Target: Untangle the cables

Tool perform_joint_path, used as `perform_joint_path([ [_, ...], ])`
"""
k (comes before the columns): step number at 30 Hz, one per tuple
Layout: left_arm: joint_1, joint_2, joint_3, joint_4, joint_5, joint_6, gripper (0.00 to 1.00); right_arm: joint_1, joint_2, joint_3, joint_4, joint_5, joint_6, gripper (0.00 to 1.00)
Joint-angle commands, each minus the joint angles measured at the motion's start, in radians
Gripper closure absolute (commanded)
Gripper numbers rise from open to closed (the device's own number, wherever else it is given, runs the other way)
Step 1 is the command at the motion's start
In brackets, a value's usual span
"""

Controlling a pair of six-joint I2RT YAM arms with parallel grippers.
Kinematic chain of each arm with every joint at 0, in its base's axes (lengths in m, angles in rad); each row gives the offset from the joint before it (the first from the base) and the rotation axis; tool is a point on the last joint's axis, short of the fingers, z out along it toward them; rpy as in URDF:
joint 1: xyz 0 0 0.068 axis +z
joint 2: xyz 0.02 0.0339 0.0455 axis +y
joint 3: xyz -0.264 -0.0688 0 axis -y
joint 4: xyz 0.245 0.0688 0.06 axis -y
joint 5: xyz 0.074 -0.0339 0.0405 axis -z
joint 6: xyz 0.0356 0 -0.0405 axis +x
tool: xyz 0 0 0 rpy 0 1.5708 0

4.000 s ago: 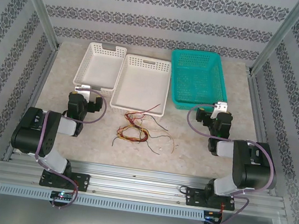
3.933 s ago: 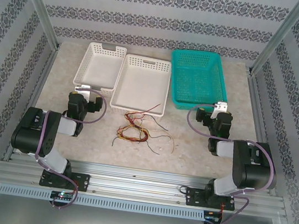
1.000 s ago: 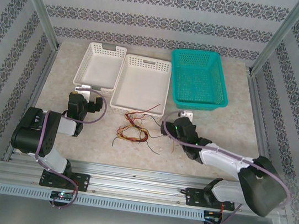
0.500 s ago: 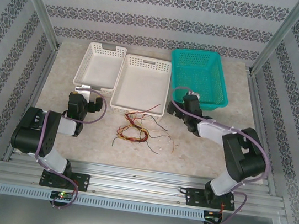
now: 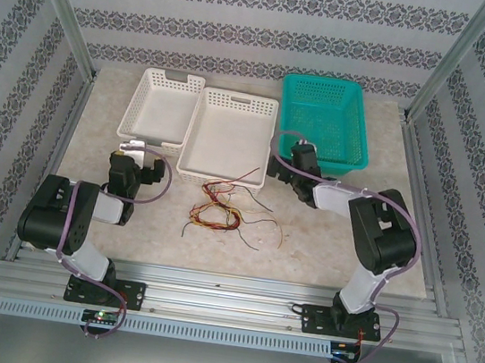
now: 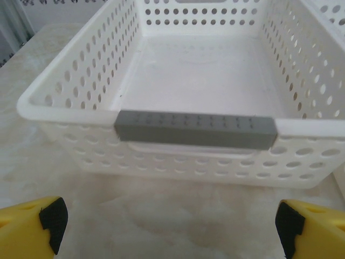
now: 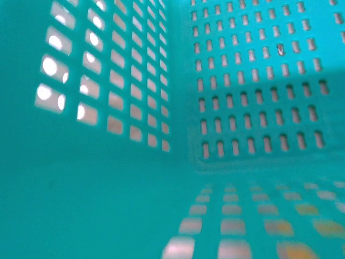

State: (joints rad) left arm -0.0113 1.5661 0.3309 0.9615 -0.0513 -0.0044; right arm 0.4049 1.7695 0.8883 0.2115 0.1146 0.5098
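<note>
The cables (image 5: 219, 207), a loose tangle of thin yellow, red and dark wires, lie on the table just in front of the middle white basket. My right gripper (image 5: 304, 147) is pressed against the near left corner of the teal basket (image 5: 360, 126), close to the cables. Its wrist view looks close up at blurred teal mesh (image 7: 242, 108), with no fingers visible. My left gripper (image 5: 130, 147) sits to the left of the cables, facing the left white basket (image 6: 194, 129). Its yellow fingertips (image 6: 51, 216) stand wide apart, open, with nothing between them.
Three baskets line the back of the table: a white one (image 5: 143, 95) at left, a wider white one (image 5: 230, 139) in the middle, and the teal one at right. Patterned walls and metal posts enclose the table. Bare tabletop (image 5: 325, 238) lies right of the cables.
My right arm has swung from beside the cables back to the teal basket's near left corner, and the basket has shifted slightly. The left gripper has moved a little. The cables lie unchanged.
</note>
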Motion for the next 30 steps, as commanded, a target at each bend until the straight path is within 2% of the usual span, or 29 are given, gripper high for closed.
perform_joint_path([
  [1,-0.015,-0.079,-0.013,0.028,-0.052,0.004,0.00,0.038,-0.112,-0.060,0.003,0.069,-0.008,0.02],
  [5,-0.036,-0.205,-0.007,-0.086,-0.095,0.012,0.00,0.082,-0.213,-0.109,-0.022,0.106,-0.011,0.02],
  [8,-0.041,-0.318,0.014,-0.234,-0.139,-0.045,0.00,0.104,-0.280,-0.136,-0.044,0.122,-0.006,0.02],
  [11,-0.042,-0.408,0.034,-0.356,-0.205,-0.201,0.00,0.103,-0.338,-0.155,-0.070,0.124,0.018,0.02],
  [14,-0.041,-0.518,0.028,-0.439,-0.174,-0.305,0.00,0.101,-0.396,-0.160,-0.107,0.104,0.019,0.02],
  [16,-0.041,-0.606,0.026,-0.557,-0.221,-0.497,0.00,0.109,-0.447,-0.168,-0.134,0.087,0.021,0.02],
  [18,-0.037,-0.687,0.061,-0.754,-0.257,-0.665,0.00,0.126,-0.510,-0.189,-0.148,0.069,0.024,0.02],
  [20,-0.036,-0.705,0.116,-0.820,-0.125,-0.593,0.00,0.154,-0.571,-0.222,-0.144,0.045,0.036,0.02],
  [24,-0.036,-0.701,0.277,-1.110,-0.110,-0.701,0.00,0.222,-0.625,-0.268,-0.138,-0.008,0.086,0.02],
  [26,-0.035,-0.704,0.345,-1.210,-0.036,-0.651,0.00,0.261,-0.625,-0.291,-0.121,-0.028,0.114,0.02],
  [28,-0.035,-0.706,0.405,-1.302,0.017,-0.664,0.00,0.309,-0.611,-0.315,-0.097,-0.033,0.140,0.02],
  [30,-0.033,-0.703,0.459,-1.367,0.138,-0.629,0.00,0.351,-0.599,-0.339,-0.071,-0.035,0.165,0.02],
])
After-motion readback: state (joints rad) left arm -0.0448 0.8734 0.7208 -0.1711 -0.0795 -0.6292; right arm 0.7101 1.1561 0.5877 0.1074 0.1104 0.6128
